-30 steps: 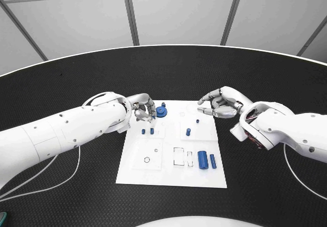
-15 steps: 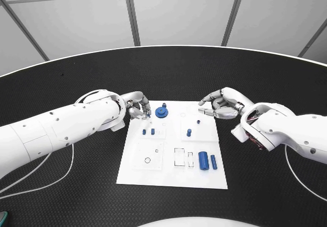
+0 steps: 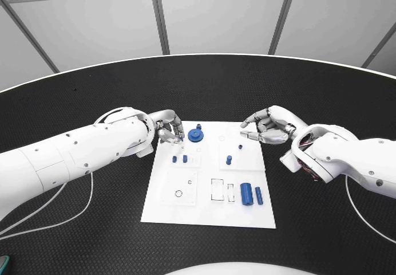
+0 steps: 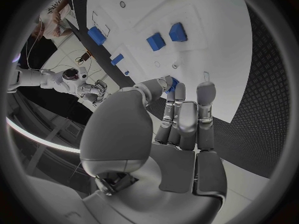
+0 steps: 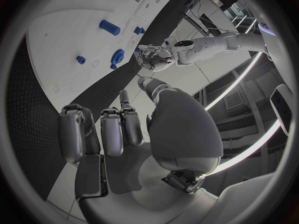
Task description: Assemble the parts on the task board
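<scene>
On my left I've got the left hand (image 3: 169, 129) sitting at the far left corner of the task board (image 3: 165, 209), fingers held out fairly straight and close together, a small blue piece pinched at their tips; its fingertips (image 4: 206, 91) hang over the board's edge, just beside the round blue gear part (image 3: 194, 135). That gear sits on the far end of the white board, with a small blue peg (image 3: 199, 126) right behind it. Coming toward me on the board's left half, I see two short blue pegs (image 3: 179, 158) side by side, then a drawn ring outline (image 3: 178, 193) nearer my end. Moving across to the middle, there's a blue pin (image 3: 229, 160) standing up and a tiny blue piece (image 3: 239, 146) just beyond it. Further right and nearer, a thick blue cylinder (image 3: 246, 193) lies flat beside a thinner blue rod (image 3: 258, 195), the two close but apart. On the right, the right hand (image 3: 268, 126) hovers at the board's far right corner above the black counter (image 3: 82, 91), fingers held out with nothing in them, thumb held apart.
</scene>
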Controlling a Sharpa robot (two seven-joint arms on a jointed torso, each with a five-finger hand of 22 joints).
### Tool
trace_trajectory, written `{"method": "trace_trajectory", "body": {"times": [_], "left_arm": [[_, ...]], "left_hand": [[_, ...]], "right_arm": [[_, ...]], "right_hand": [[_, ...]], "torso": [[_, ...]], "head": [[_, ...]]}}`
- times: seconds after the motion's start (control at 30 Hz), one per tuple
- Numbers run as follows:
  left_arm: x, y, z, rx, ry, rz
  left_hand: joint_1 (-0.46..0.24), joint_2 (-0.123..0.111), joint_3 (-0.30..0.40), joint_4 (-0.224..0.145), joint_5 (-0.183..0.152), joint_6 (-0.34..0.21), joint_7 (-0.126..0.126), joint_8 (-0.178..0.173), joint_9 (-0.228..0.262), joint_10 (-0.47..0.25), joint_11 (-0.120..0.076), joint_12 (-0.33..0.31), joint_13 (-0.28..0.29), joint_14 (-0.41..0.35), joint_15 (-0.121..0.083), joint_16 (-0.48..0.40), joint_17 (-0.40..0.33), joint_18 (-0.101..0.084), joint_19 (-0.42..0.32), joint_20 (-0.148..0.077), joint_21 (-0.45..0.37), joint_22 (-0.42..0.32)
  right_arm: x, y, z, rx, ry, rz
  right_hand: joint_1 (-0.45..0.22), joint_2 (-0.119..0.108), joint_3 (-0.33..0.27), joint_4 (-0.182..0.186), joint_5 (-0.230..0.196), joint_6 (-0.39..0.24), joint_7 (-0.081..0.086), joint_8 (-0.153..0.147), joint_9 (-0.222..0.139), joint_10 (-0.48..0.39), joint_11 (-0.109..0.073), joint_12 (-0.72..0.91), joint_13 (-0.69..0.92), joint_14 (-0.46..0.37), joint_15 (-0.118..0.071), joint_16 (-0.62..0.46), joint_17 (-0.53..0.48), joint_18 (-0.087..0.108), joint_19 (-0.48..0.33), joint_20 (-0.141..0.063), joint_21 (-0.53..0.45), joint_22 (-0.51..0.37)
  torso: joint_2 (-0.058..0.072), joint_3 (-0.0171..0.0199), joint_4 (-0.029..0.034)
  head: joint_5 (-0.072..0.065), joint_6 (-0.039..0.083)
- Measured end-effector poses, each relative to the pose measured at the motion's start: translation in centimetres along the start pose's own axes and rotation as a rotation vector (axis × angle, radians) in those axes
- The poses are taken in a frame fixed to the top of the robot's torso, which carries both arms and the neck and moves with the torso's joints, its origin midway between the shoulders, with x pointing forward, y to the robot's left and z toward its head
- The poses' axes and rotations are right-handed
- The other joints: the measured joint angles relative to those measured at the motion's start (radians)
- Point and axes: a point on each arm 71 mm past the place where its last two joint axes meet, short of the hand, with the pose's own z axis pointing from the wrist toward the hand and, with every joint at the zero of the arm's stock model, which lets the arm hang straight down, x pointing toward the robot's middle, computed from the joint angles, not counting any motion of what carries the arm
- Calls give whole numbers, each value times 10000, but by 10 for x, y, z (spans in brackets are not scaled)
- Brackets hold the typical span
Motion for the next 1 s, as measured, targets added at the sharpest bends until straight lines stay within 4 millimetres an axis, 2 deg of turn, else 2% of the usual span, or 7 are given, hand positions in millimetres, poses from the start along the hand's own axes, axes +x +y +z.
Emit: {"method": "trace_trajectory", "body": {"times": [0.57, 1.0], "left_arm": [[11, -2, 5, 0, 401, 44], [12, 1, 5, -136, 450, 107]], "left_hand": [[0, 0, 28, -28, 0, -1, 0, -7, -3, -1, 1, 0, -8, 0, 0, 38, 0, 0, 0, 0, 0, -1], [0, 0, 28, -28, -1, 19, -21, -29, -15, 54, -22, 0, -7, 0, 0, 38, -82, 0, 0, 0, 0, 25]], "right_arm": [[0, 0, 0, -8, 14, 0], [0, 0, 1, -15, 17, -3]], "right_hand": [[0, 0, 0, 0, 0, 0, 0, 0, 0, 0, 0, 0, 0, 0, 0, 0, -1, 0, 0, 0, 0, 0], [0, 0, 0, 0, 0, 0, 0, -1, 0, 0, 0, 0, 8, 0, 0, 0, -2, 0, 0, 0, 0, 0]], "torso": [[-14, 0, 5], [-22, 3, 6]], "head": [[-3, -78], [13, -97]]}}
